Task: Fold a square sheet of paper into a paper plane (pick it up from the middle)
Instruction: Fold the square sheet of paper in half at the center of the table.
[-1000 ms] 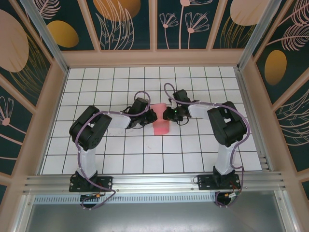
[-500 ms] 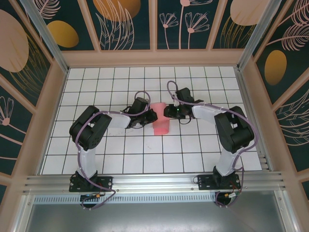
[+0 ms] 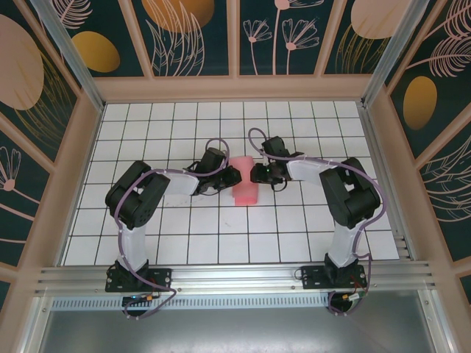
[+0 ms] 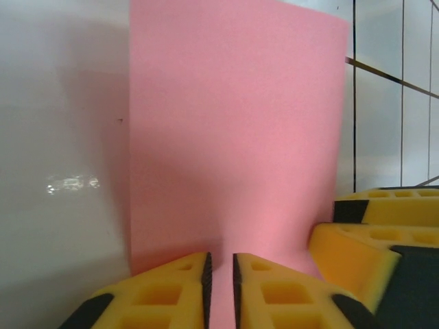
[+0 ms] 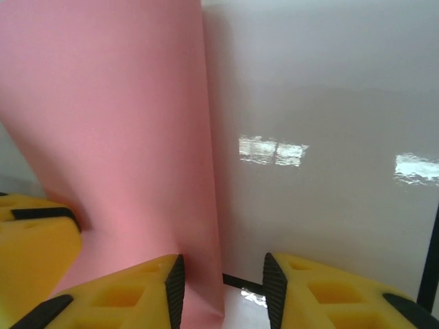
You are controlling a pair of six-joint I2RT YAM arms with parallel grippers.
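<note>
Fingers, left arm: the left gripper [image 3: 229, 177] is lying low over the table [image 3: 221, 235], and its yellow fingers [image 4: 171, 291] are standing almost together with a thin slit between them. Pink is showing through the slit, but whether they are pinching the paper cannot be told.
Sheet: the sheet of paper [image 3: 245, 182] is lying at mid-table between the two grippers. From above it is appearing as a narrow pink band running away from the near edge, seemingly doubled over or bowed along its length.
Fingers, right arm: the right gripper [image 3: 257, 174] is facing the left one across the band. Its fingers are standing clearly apart and holding nothing, and the sheet's long edge is running into the gap, close beside one finger.
Reason for placement: both grippers are meeting at the middle of the sheet, probably so that each is controlling one side while a centre crease is being formed.
Hidden or unclear: the gripper tips are covering the band's side edges in the top view. The wrist views are cutting off its far end. Whether the paper is creased flat or only curled is not showing.
</note>
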